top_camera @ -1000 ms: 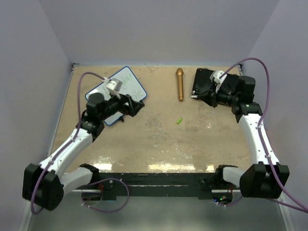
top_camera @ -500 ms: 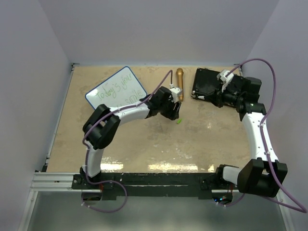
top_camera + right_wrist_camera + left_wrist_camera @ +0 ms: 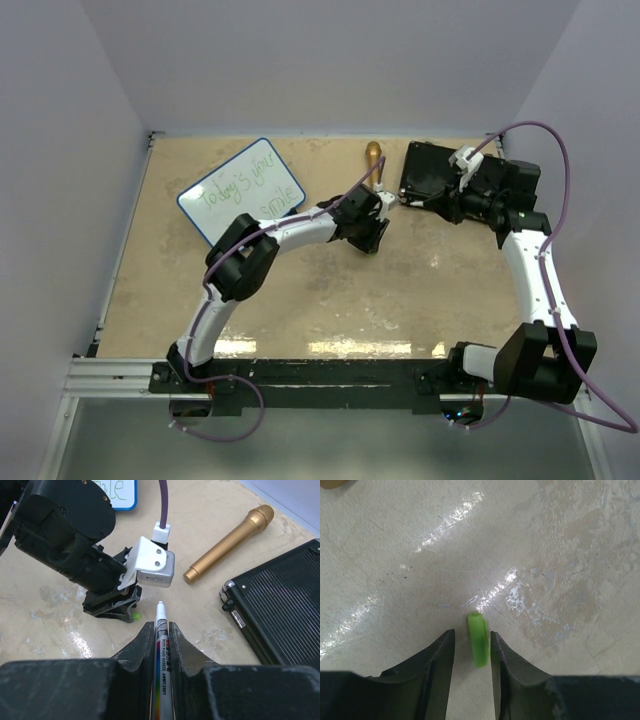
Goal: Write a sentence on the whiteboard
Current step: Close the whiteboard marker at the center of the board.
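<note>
Lying shut at the upper right of the top view, the ribbed black case point(image 3: 424, 172) hides whatever it holds. The whiteboard point(image 3: 235, 185) sits flat on the bench point(image 3: 330, 300) at upper left, blue-rimmed with rounded corners; the left arm cuts off the lower line of its green handwriting and half covers the gold microphone point(image 3: 230, 542). The left hand point(image 3: 471, 634) is low over the glossy, mottled surface, fingers narrowly apart astride a small green cap point(image 3: 478, 647) with a gap on one side, while the right hand point(image 3: 160, 625) is clamped on a white marker point(image 3: 162, 670), tip bare.
</note>
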`<state>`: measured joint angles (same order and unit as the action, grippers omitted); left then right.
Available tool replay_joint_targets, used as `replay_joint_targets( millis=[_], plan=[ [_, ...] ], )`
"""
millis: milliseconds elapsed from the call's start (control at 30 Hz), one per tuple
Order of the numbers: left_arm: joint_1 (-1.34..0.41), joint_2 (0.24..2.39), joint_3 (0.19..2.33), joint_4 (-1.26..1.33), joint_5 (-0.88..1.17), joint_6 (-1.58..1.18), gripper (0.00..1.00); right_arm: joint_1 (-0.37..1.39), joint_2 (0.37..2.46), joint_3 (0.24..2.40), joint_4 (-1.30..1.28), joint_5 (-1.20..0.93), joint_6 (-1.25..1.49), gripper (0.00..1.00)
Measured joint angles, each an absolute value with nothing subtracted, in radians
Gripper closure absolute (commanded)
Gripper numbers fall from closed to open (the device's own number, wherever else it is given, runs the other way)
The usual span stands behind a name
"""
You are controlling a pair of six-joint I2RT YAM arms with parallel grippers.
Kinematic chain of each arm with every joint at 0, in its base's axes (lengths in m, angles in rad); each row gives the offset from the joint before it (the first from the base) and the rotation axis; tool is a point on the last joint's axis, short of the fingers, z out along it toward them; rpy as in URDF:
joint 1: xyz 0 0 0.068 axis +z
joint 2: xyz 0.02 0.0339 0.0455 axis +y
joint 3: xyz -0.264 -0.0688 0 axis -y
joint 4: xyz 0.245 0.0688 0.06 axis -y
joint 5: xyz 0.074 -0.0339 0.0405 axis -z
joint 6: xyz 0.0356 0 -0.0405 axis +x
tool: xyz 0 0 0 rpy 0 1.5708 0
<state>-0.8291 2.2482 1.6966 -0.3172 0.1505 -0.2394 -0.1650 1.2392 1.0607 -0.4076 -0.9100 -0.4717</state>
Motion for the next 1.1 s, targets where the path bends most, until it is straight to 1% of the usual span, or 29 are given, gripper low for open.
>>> replay_joint_targets(
  millis=[100, 367, 467, 533, 567, 600, 667, 800, 933, 1100],
  plan=[
    [-0.833, 2.262, 1.728, -0.354, 0.147, -0.233, 0.7, -0.165, 1.239, 1.061, -0.408, -0.911, -0.472, 1.0],
    [-0.852, 2.282, 1.779, -0.432, 0.101, -0.197, 0.71, -0.165, 1.239, 1.061, -0.408, -0.91, -0.472, 1.0],
    [-0.869, 2.282, 1.782, -0.447, 0.07, -0.19, 0.76, -0.165, 1.239, 1.061, -0.408, -0.909, -0.472, 1.0],
    [-0.879, 2.282, 1.782, -0.45, 0.049, -0.187, 0.84, -0.165, 1.239, 1.061, -0.408, -0.908, -0.472, 1.0],
    [-0.88, 2.281, 1.78, -0.449, 0.041, -0.186, 0.91, -0.165, 1.239, 1.061, -0.408, -0.908, -0.472, 1.0],
    [-0.881, 2.281, 1.777, -0.447, 0.037, -0.187, 1.0, -0.165, 1.239, 1.061, -0.408, -0.908, -0.472, 1.0],
    [-0.883, 2.266, 1.754, -0.429, 0.032, -0.188, 1.0, -0.165, 1.239, 1.061, -0.408, -0.908, -0.472, 1.0],
    [-0.878, 2.203, 1.644, -0.368, 0.035, -0.177, 1.0, -0.165, 1.244, 1.061, -0.408, -0.908, -0.472, 1.0],
    [-0.856, 2.091, 1.459, -0.281, 0.062, -0.141, 1.0, -0.165, 1.254, 1.061, -0.409, -0.908, -0.472, 1.0],
    [-0.807, 1.927, 1.212, -0.166, 0.092, -0.033, 1.0, -0.16, 1.272, 1.061, -0.411, -0.926, -0.472, 1.0]
  ],
)
